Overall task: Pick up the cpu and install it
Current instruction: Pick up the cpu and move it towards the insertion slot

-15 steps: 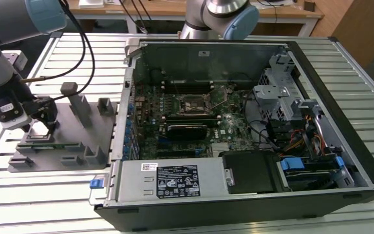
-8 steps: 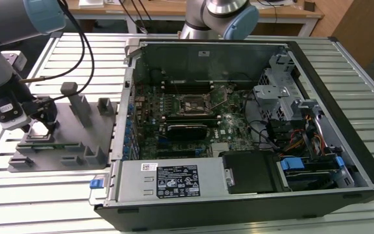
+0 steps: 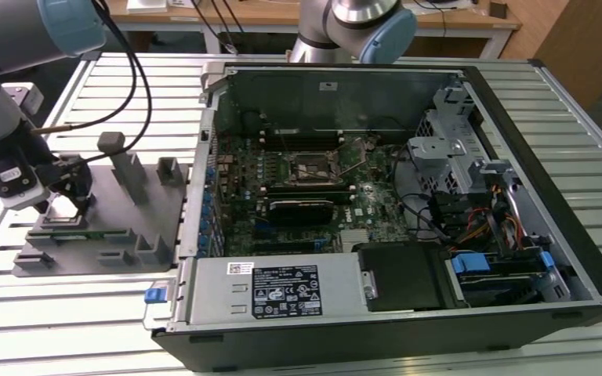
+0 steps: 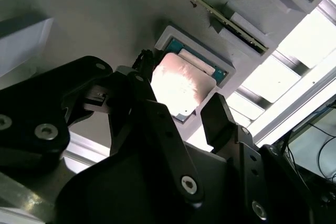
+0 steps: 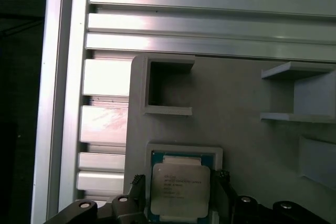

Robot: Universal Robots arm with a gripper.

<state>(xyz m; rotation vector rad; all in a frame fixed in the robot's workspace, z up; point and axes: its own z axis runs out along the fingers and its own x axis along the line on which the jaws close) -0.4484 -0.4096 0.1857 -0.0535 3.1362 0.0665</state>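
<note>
Cpu (image 5: 180, 184) seated in the grey tray (image 5: 236, 119) pocket
Shiny silver lid, pale rim, flanked by the gripper (image 4: 180, 83), fingers spread open, nothing clamped.

Tray (image 3: 107, 211) stands on the table (image 3: 71, 313) at the exterior view's left. Case (image 3: 385, 333) lies right of it, with the socket (image 3: 317, 168) inside at mid-frame. Cpu (image 5: 178, 184) sits in a tray recess. Gripper (image 3: 63, 206) hangs over it, jaws apart on either side.

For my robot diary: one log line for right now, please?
stage: pick-up | gripper: open, astride cpu | cpu: flat in grey tray recess | lifted: not yet
</note>
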